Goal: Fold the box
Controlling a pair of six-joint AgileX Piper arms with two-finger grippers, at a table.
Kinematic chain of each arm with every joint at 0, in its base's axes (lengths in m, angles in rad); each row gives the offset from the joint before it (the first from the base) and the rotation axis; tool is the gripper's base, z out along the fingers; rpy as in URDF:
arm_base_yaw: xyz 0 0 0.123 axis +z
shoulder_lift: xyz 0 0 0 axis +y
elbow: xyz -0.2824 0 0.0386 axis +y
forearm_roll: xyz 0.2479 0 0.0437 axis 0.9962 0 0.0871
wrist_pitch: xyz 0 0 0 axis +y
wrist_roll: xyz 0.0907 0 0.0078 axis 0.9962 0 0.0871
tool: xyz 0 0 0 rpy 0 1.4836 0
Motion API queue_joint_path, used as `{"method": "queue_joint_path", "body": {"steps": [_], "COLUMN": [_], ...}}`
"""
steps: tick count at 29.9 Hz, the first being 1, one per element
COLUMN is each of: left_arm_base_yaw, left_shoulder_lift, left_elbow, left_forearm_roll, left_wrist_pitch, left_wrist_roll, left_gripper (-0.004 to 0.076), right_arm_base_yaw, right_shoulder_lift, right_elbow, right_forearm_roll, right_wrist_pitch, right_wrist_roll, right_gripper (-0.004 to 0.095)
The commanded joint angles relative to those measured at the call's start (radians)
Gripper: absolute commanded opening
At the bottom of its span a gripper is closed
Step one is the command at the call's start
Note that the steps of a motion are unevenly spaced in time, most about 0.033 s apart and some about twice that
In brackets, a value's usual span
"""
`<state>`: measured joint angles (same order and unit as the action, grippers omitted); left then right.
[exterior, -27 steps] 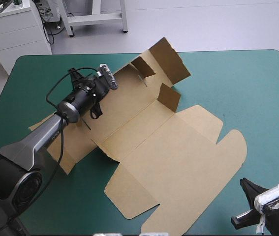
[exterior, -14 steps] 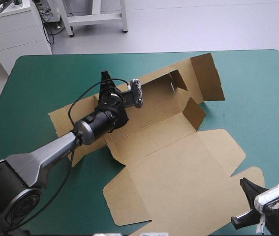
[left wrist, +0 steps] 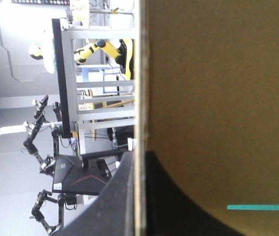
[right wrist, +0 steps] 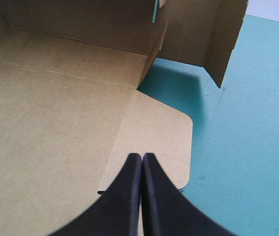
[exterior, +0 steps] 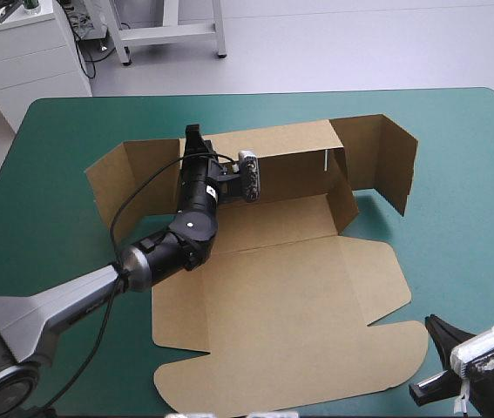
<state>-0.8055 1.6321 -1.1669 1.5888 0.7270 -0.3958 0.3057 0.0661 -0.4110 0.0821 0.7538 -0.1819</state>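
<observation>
my left jaws pinch box point(exterior: 273, 296) back wall | right jaws closed, empty | risk: shallow pinch slips, wall flops flat

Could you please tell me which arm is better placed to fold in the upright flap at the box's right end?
Probably the right. The left jaws are clamped on the box's raised back wall, holding it up; the right jaws are shut on nothing, near the table's right edge, on that flap's side.
</observation>
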Motion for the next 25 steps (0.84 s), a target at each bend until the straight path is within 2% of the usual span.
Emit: {"method": "queue_joint_path", "body": {"steps": [1, 7, 14, 25], "left_arm_base_yaw": [-0.02, -0.035, -0.038, -0.038], "left_shoulder_lift": [-0.095, -0.118, -0.118, -0.097], "left_elbow": [0.04, 0.153, 0.167, 0.167], "left_forearm_roll": [0.145, 0.203, 0.203, 0.203], "left_wrist_pitch": [-0.006, 0.002, -0.107, -0.069], "left_wrist_roll": [-0.118, -0.153, -0.153, -0.126], "left_gripper": [-0.0032, -0.0032, -0.0032, -0.0032], "right_arm_base_yaw": [-0.002, -0.002, -0.002, -0.002], "right_shoulder_lift": [0.015, 0.015, 0.015, 0.015], "right_elbow": [-0.023, -0.023, -0.023, -0.023], "right_forearm_roll": [0.004, 0.004, 0.004, 0.006], "right_wrist_pitch": [-0.077, -0.077, -0.077, -0.076], "right_wrist_roll": [-0.01, -0.01, -0.01, 0.014], "right_gripper": [-0.0023, -0.0023, -0.0023, -0.0021]}}
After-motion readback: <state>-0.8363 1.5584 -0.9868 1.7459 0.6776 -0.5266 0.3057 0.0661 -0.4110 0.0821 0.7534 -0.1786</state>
